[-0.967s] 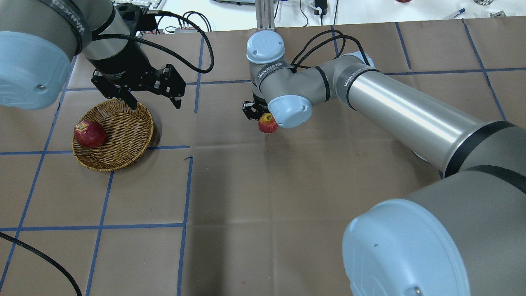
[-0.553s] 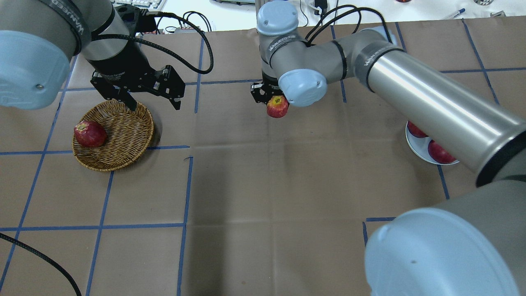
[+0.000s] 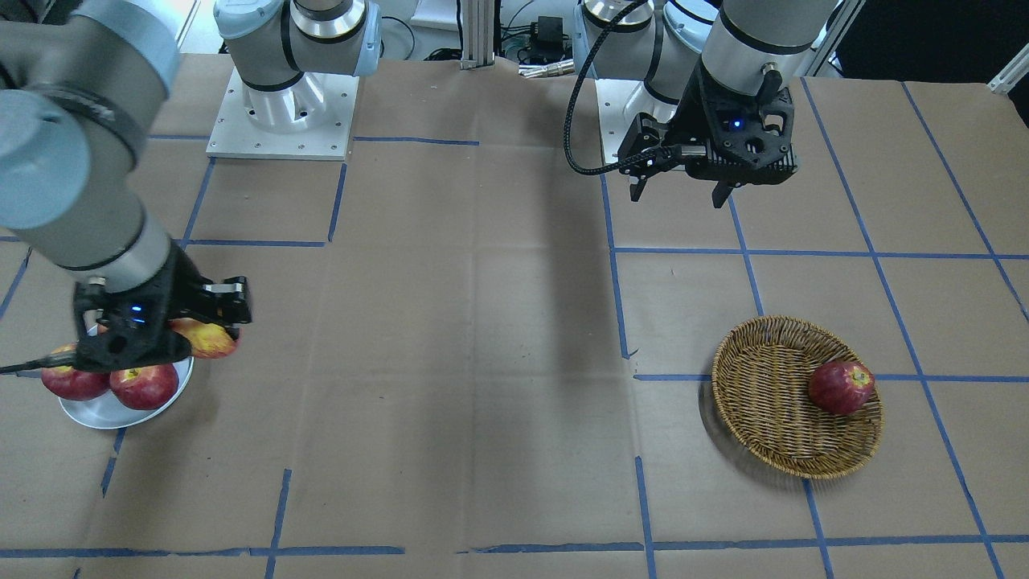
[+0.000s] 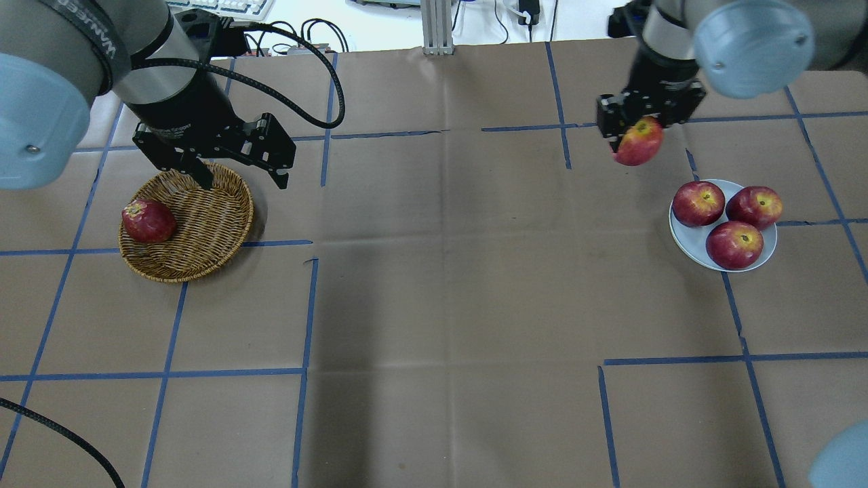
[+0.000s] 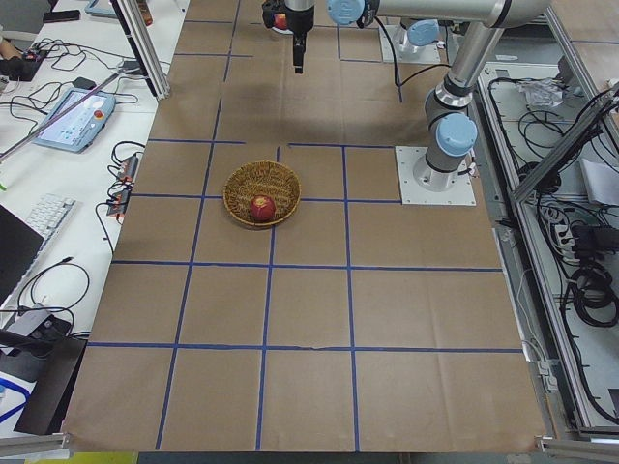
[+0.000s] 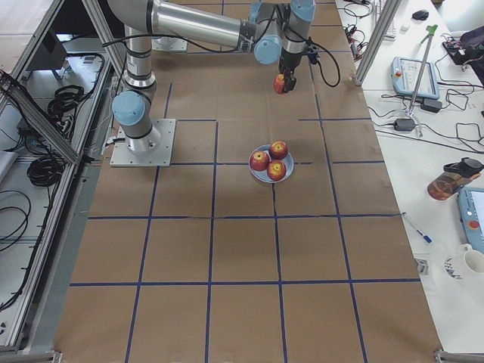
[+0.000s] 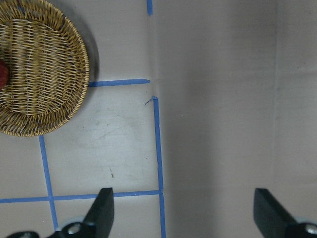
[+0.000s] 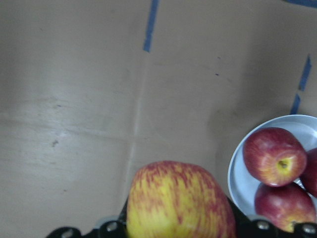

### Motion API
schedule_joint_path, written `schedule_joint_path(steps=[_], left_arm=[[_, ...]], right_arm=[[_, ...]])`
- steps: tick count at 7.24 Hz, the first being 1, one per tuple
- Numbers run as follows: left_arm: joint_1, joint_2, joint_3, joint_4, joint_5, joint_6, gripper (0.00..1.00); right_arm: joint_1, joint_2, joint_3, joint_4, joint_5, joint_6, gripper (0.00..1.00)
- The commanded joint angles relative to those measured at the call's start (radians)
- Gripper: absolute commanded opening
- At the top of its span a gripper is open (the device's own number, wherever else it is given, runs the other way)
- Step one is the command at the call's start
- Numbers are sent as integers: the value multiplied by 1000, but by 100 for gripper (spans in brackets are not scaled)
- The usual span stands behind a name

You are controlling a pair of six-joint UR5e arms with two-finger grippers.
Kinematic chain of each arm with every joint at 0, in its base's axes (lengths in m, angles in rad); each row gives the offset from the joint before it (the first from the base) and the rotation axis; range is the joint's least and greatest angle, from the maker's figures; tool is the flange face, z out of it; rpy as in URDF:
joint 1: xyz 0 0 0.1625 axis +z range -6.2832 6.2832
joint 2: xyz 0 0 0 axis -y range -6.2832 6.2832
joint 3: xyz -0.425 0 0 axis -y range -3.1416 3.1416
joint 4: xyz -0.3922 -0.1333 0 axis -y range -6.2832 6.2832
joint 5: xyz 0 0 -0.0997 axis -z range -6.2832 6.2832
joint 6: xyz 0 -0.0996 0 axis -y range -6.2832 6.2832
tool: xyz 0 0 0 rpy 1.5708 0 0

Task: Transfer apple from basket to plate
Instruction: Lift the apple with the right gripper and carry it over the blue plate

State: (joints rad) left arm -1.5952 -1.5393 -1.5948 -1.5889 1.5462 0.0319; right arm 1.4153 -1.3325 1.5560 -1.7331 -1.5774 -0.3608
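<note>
My right gripper point(image 4: 635, 133) is shut on the pale red, yellow-streaked apple point(image 4: 639, 142) and holds it in the air, just up and to the left of the pale plate point(image 4: 680, 235) in the overhead view. The apple fills the bottom of the right wrist view point(image 8: 178, 203), with the plate point(image 8: 237, 179) to its right. The wicker basket point(image 4: 203, 217) sits at the left with one dark red apple point(image 4: 148, 221) in it. My left gripper point(image 4: 243, 181) is open and empty above the basket's far right rim.
Three dark red apples point(image 4: 734, 244) lie on the plate and cover most of it. Blue tape lines cross the brown paper table. An aluminium post point(image 4: 437, 27) stands at the far edge.
My right arm has swung to the right with the apple, from the table's middle to just beside the plate. The left gripper has barely moved.
</note>
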Motion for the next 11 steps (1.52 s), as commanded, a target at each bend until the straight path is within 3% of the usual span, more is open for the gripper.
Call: schedule_joint_path(steps=[1, 3, 5, 11], left_arm=[[1, 4, -1, -5, 5, 25, 99], [18, 4, 1, -5, 44, 28, 99], [57, 2, -13, -10, 38, 33, 99], [57, 7, -36, 3, 40, 30, 99]], right_arm=[[-210, -25, 87, -22, -3, -287, 47], [-219, -19, 163, -153, -9, -322, 47], [-240, 47, 182, -313, -32, -366, 47], [-271, 84, 245, -327, -88, -374, 48]])
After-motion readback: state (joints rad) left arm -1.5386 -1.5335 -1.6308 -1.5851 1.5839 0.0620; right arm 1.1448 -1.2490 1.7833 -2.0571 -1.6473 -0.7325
